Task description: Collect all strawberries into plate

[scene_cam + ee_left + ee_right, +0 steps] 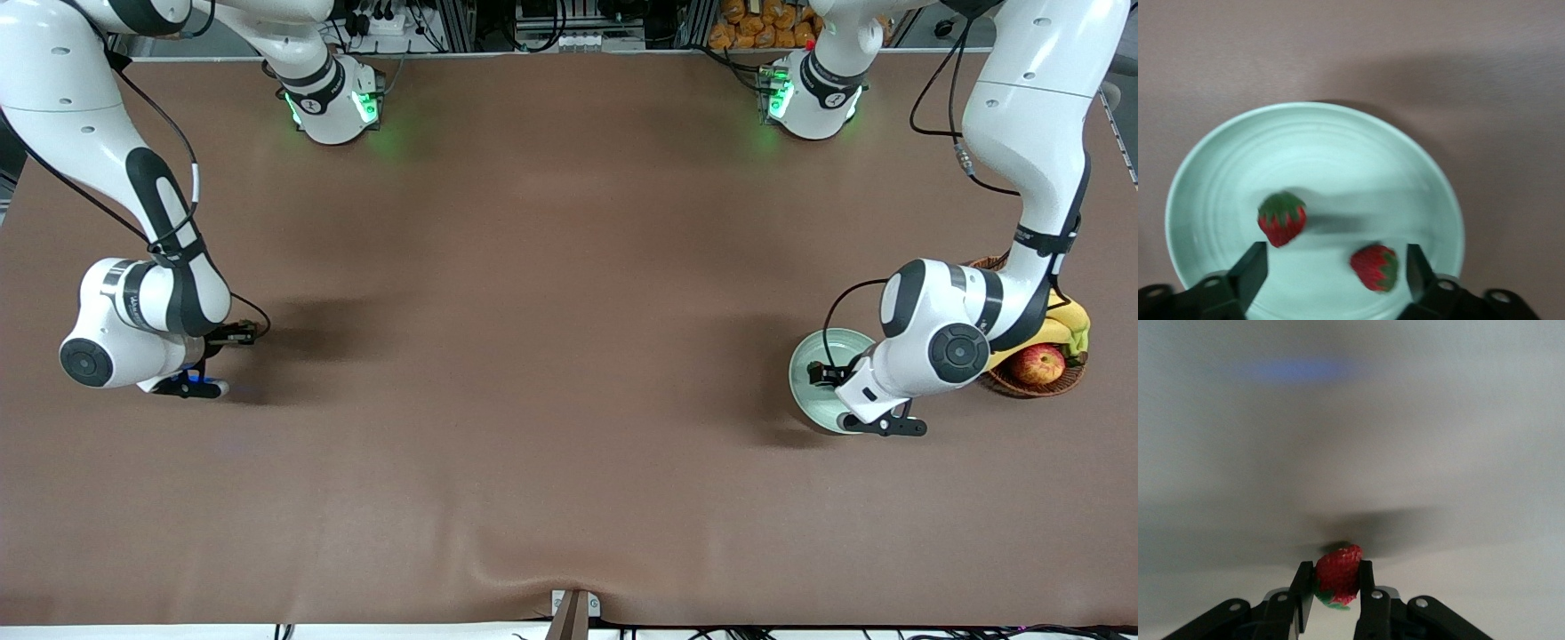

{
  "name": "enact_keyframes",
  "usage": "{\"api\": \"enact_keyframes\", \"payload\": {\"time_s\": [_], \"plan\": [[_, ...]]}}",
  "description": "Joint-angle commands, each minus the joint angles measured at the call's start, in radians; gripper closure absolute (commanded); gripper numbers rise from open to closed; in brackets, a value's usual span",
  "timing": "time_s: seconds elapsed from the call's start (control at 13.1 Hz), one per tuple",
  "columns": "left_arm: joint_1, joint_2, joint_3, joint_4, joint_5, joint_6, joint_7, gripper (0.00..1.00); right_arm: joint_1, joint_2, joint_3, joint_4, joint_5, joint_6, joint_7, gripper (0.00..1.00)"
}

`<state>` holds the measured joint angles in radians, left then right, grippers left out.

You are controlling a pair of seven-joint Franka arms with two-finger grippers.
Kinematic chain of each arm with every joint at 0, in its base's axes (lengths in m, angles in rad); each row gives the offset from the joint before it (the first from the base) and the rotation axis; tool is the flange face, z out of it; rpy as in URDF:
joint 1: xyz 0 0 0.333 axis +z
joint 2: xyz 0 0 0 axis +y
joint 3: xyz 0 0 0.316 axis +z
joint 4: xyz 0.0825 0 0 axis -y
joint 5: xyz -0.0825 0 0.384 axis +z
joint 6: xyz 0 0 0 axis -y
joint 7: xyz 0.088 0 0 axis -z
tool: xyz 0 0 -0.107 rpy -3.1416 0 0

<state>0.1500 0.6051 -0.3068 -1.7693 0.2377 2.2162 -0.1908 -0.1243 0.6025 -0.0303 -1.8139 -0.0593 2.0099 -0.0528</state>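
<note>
The pale green plate (813,391) lies toward the left arm's end of the table, beside the basket. In the left wrist view the plate (1311,147) holds two strawberries, one (1281,219) and another (1375,267). My left gripper (1336,268) is open and empty, just above the plate, with its fingers on either side of the second berry. In the front view it (882,425) hangs over the plate's near rim. My right gripper (1336,585) is shut on the third strawberry (1338,575), close above the bare table toward the right arm's end (191,388).
A brown wicker basket (1036,384) with a red-yellow apple (1037,364) and bananas (1062,324) stands beside the plate, at the left arm's end. A brown cloth (551,356) covers the table.
</note>
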Motion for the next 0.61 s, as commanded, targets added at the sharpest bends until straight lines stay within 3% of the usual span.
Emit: {"api": "enact_keyframes", "payload": {"time_s": [0.0,0.38,0.53], "plan": [[0.006,-0.060,-0.061,-0.032,0.011,-0.049,-0.094,0.00,0.104,-0.006,0.004,0.100,0.085,-0.016,0.033,1.00],[-0.015,-0.048,-0.175,-0.019,0.011,-0.055,-0.349,0.00,0.438,0.008,0.003,0.149,0.479,0.048,0.256,1.00],[-0.056,-0.044,-0.181,-0.019,0.011,-0.053,-0.430,0.00,0.581,0.034,0.003,0.181,0.629,0.110,0.435,1.00]]}}
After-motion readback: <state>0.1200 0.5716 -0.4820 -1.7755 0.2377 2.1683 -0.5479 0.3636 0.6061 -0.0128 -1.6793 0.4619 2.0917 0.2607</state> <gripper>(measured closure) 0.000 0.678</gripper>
